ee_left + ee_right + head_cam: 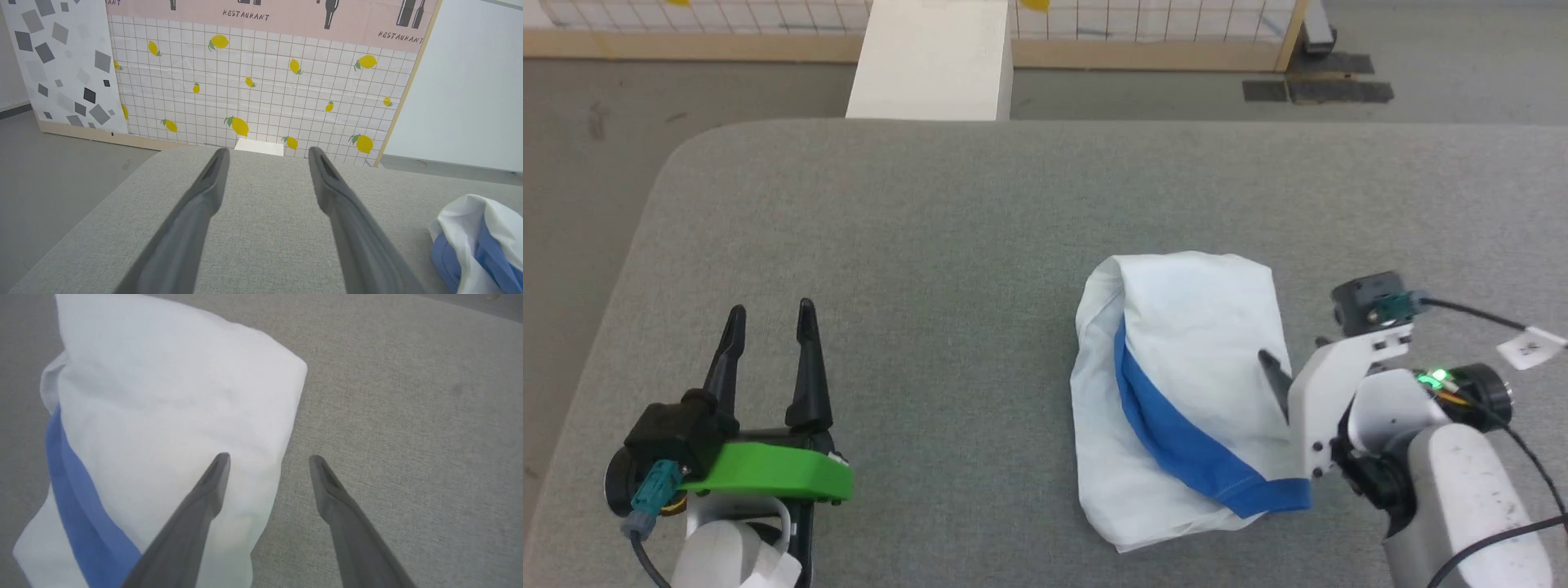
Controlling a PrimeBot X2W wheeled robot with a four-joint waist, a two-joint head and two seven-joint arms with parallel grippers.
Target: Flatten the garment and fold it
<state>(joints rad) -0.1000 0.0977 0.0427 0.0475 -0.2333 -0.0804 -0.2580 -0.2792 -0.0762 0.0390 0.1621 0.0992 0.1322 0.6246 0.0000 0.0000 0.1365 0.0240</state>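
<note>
Right wrist view showed the right gripper (267,461) open astride the edge of the shirt (163,396); the left gripper (772,309) was open too. Pinching 1 layer, not the bundle, looked wisest.

The garment (1192,327) lies on the grey table (890,229), right of the table's centre and toward its near edge. State: bunched into a compact, rumpled heap, not flattened. Colour: white, with a royal-blue band (1168,433) running diagonally across the heap's near half.
</note>
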